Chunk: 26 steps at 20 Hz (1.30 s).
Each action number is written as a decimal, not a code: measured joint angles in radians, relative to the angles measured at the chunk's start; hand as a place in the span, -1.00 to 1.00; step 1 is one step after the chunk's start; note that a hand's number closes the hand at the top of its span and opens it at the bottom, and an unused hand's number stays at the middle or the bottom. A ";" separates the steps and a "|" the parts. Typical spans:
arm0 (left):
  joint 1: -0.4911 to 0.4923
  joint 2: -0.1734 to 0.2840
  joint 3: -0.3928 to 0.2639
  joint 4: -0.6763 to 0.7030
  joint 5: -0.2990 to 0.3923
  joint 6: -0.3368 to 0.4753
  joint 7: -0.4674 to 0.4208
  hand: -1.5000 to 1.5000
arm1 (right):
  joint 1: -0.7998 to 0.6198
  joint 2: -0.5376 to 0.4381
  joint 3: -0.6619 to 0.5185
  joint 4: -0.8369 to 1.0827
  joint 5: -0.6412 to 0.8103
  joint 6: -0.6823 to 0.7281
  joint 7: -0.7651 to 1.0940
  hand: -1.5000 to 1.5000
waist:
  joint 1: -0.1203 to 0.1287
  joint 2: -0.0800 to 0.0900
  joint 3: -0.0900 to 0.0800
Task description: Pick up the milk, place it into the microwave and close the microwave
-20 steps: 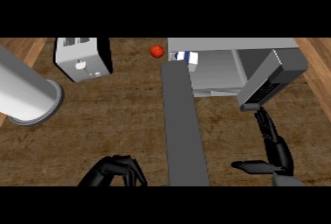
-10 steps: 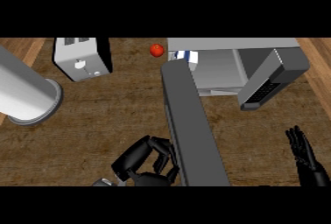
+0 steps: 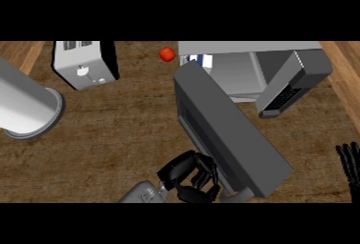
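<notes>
On the counter (image 3: pixel 105 124), microwave (image 3: pixel 246 66) sits at back, door (image 3: pixel 225 128) swung partway out toward the robot. Milk (image 3: pixel 197 60) inside the microwave, at its left edge, behind door's top. Toaster (image 3: pixel 84 64) and grey cylinder (image 3: pixel 25 107) left of microwave, small red thing (image 3: pixel 166 54) just left. Left hand (image 3: pixel 188 177) at door's near end, fingers curled, touching it. Right hand (image 3: pixel 349 164) right of microwave, fingers straight, holding nothing

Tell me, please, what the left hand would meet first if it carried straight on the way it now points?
Probably the microwave door, right beside the left hand; depth is unclear, so contact cannot be judged.
</notes>
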 measured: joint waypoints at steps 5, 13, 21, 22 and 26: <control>-0.065 0.000 -0.150 0.072 0.115 0.174 -0.009 1.00 | -0.006 -0.027 -0.003 -0.051 -0.057 0.042 0.025 -1.00 | -0.031 0.006 -0.001; -0.152 0.003 -0.241 0.090 0.251 0.407 0.020 1.00 | -0.030 -0.075 -0.002 -0.153 -0.120 0.074 0.066 -1.00 | -0.087 0.015 -0.004; -0.221 0.000 -0.194 0.053 0.408 0.544 -0.063 1.00 | -0.051 -0.116 0.015 -0.219 -0.184 0.116 0.125 -1.00 | -0.143 0.031 -0.009; -0.231 -0.001 -0.185 0.053 0.429 0.554 -0.075 1.00 | -0.053 -0.121 0.018 -0.226 -0.193 0.124 0.133 -1.00 | -0.148 0.033 -0.009; -0.279 -0.002 -0.153 0.065 0.510 0.573 -0.106 1.00 | -0.068 -0.145 0.021 -0.250 -0.227 0.144 0.163 -1.00 | -0.175 0.042 -0.008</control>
